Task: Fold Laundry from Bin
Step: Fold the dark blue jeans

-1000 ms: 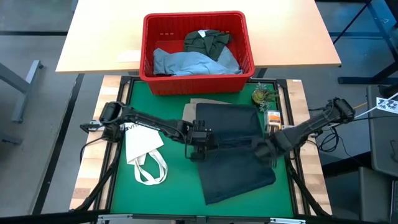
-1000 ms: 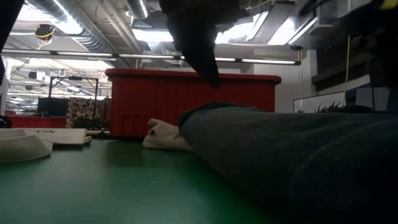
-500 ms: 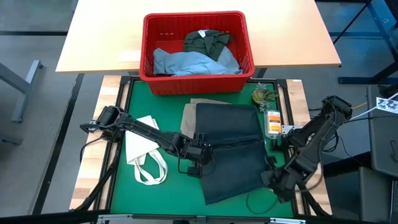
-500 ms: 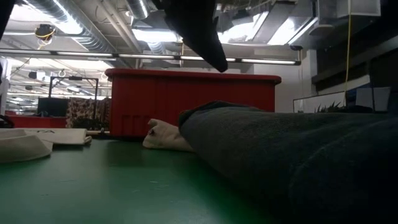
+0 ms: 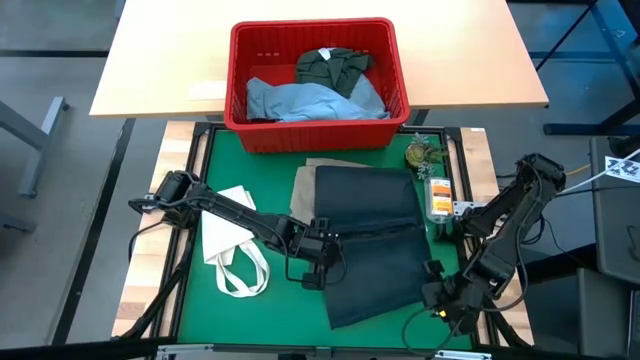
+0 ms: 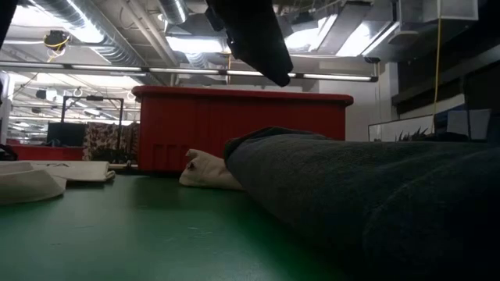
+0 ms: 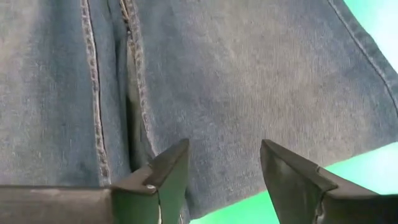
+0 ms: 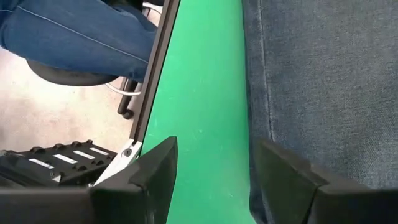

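Note:
Folded dark navy jeans (image 5: 372, 245) lie on the green mat, partly over beige trousers (image 5: 312, 176). In the low view the jeans (image 6: 375, 203) fill the right and the trousers (image 6: 207, 172) show beyond them. My left gripper (image 5: 318, 264) hangs open above the jeans' left edge (image 7: 211, 74), clear of the cloth. My right gripper (image 5: 441, 298) stands open over bare mat (image 8: 199, 93) at the near right, beside the jeans' right edge (image 8: 311, 81). The red bin (image 5: 315, 85) at the far side holds light blue jeans (image 5: 300, 100) and a dark olive piece (image 5: 333, 66).
A white tote bag (image 5: 235, 248) lies on the mat's left. A small green object (image 5: 422, 153) and an orange packet (image 5: 438, 196) sit by the right rail. Beyond the near right edge a person's leg in blue jeans (image 8: 74, 37) shows.
My right gripper has swung off the navy jeans toward the table's near right corner and tipped further down. My left gripper has drawn back toward the near edge along the jeans' left side. The jeans lie as before.

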`<state>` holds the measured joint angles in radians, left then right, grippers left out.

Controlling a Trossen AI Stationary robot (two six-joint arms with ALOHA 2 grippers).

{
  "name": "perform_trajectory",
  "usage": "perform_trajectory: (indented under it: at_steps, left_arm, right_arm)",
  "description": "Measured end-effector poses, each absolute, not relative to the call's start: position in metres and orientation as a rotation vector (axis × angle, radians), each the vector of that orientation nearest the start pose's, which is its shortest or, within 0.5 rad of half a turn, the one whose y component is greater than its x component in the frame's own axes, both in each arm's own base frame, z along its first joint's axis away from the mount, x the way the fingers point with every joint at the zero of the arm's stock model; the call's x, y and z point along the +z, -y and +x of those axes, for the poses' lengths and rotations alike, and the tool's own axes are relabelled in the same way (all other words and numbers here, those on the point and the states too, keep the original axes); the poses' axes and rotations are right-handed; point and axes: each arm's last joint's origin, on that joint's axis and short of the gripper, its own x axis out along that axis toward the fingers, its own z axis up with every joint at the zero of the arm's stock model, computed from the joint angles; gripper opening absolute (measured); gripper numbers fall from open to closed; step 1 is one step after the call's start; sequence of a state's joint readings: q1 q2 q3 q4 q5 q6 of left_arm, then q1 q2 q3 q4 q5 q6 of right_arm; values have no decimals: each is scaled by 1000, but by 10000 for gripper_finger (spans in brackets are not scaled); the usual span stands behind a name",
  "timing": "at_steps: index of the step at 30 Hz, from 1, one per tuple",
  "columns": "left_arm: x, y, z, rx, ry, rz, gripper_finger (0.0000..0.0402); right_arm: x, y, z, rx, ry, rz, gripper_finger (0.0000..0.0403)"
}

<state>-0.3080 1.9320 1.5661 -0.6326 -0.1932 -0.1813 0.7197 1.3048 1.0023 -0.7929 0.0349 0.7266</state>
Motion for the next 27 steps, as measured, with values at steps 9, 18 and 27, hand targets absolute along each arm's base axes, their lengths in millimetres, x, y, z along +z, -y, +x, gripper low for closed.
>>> perform_trajectory:
  at_steps: [9,18,27]
  left_arm:
    - [239,123,399,-23,-947,76,192]
    - [239,127,398,-33,-947,80,193]
    - [239,127,398,-34,-947,80,192]
  right_arm:
    - [250,-164,190,170,-1190,202,209]
    - [218,-174,201,133,-1306,82,270]
    - [201,-177,206,149,-1338,-62,303]
